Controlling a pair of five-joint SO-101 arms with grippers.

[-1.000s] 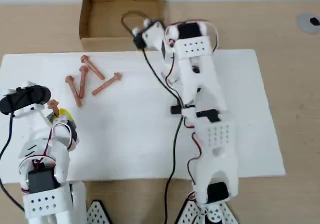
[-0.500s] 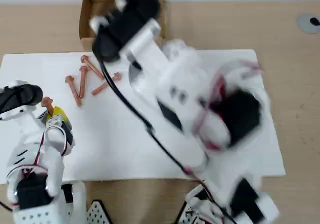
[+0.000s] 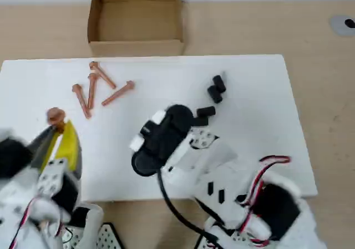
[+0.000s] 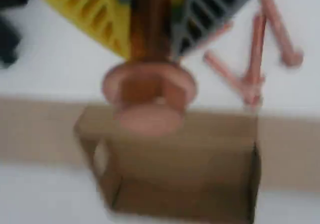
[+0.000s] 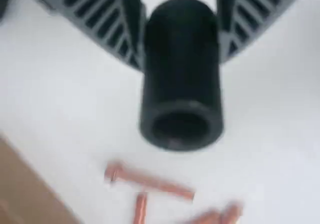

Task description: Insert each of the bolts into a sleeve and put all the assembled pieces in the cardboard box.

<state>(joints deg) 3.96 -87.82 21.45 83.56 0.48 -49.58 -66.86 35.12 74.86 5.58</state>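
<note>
Bolt (image 4: 148,89) is in hand on my left side. The left gripper (image 4: 151,44) is clamped on its shank, one yellow finger (image 4: 95,9) and one grey, with the head poking out past the tips. The right gripper (image 5: 181,54) is closed around a black sleeve (image 5: 181,74), open bore facing outward.

So I'd call this the mating step: both parts are picked and neither is joined yet. From overhead the two grippers are well apart. The left arm sits at the near-left corner, pointing away toward the far edge. The right arm is low at the near middle of the white mat (image 3: 249,93), with its wrist leaning over to the left.

The next move needs the two brought together with shank and bore on one line. What bugs me is that the head end is the one sticking out. I can't see the plain end of the shank behind the fingers, so I can't say how much is free to go in. It might need a regrip.

Farther out, four spare sleeves (image 3: 214,93) sit mid-mat on the right and four loose bolts (image 3: 91,88) are bunched on the left. The cardboard box (image 3: 136,21) is just past the far edge of the mat, with nothing in it that I can see.
</note>
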